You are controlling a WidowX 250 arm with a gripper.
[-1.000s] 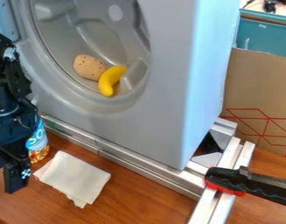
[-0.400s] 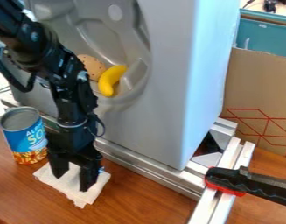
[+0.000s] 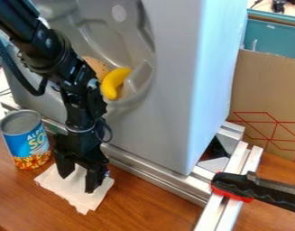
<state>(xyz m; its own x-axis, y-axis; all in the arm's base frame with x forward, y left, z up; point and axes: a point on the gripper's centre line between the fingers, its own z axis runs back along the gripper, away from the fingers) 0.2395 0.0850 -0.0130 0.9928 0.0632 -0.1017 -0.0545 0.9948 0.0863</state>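
Observation:
My gripper [image 3: 78,181] hangs over the white cloth [image 3: 70,195] on the wooden table, open, its two fingers apart above the cloth's upper half. Left of the gripper stands an upright blue can [image 3: 30,143] with a grey lid. Behind the arm, a yellow banana [image 3: 115,83] lies in the hollow of the grey machine, against a tan speckled object [image 3: 97,67] that the arm partly covers.
The grey machine [image 3: 168,90] stands behind a metal rail [image 3: 146,173]. At the right, a black and red clamp handle [image 3: 238,186] crosses the metal frame, with a cardboard sheet [image 3: 264,94] behind it.
The arm has swung in from the left edge to over the cloth, uncovering the can. Since the middle frame, the gripper has shifted slightly up and right. The objects have kept their places.

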